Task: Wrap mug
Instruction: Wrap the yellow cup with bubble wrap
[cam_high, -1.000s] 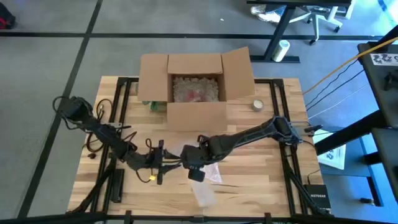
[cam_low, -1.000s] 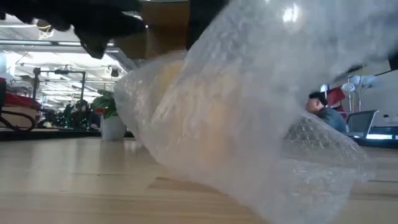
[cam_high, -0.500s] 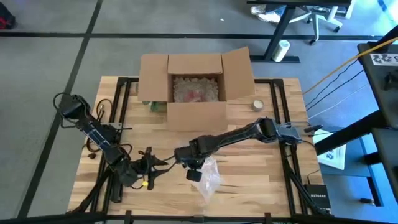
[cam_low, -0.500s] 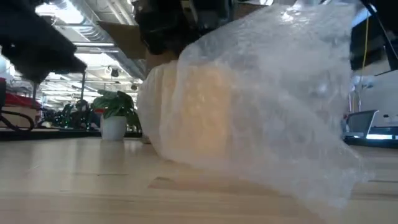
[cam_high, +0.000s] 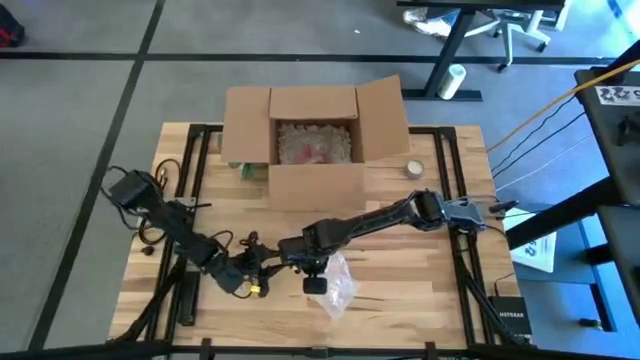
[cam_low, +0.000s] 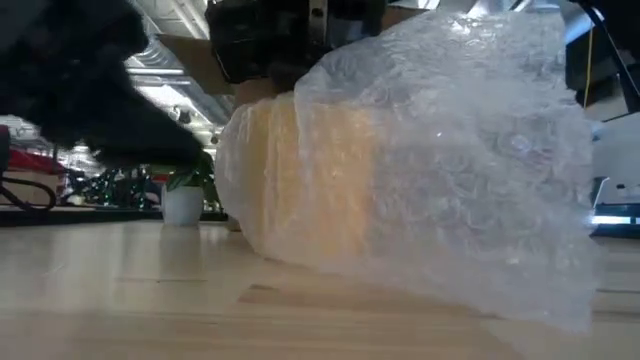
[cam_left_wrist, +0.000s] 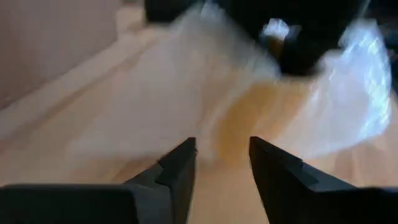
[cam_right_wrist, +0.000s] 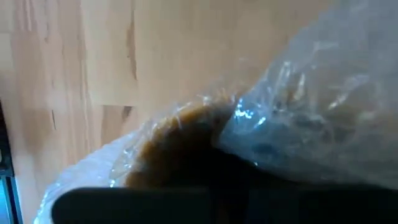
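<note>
My mug (cam_low: 290, 180) is near the front edge of the wooden table (cam_high: 420, 270), at about 6 o'clock from the middle. It is yellow-brown, and I can only see it through the bubble wrap (cam_high: 335, 285) that lies over it. In the low view the wrap is a big cloudy lump that fills most of the picture.

My right gripper (cam_high: 312, 272) is right on top of the bundle, at its 11 o'clock side. My right arm reaches in from 3 o'clock. From its wrist view I see wrap and the brown mug very close, but my own fingers are hidden, so I cannot tell if they are open or pinched.

My left gripper (cam_high: 258, 275) is just beside the bundle, at its 9 o'clock side. In the left wrist view its two dark fingers (cam_left_wrist: 177, 171) are a little way apart and there is nothing between them. The wrap is just in front of them.

At 12 o'clock on the table stands an open cardboard box (cam_high: 315, 135) with crinkly packing stuff inside. A small roll of tape (cam_high: 414, 168) sits at the box's 4 o'clock. In the low view a small plant in a white pot (cam_low: 182, 198) shows far behind the bundle.

My right arm covers part of the bundle from above.
</note>
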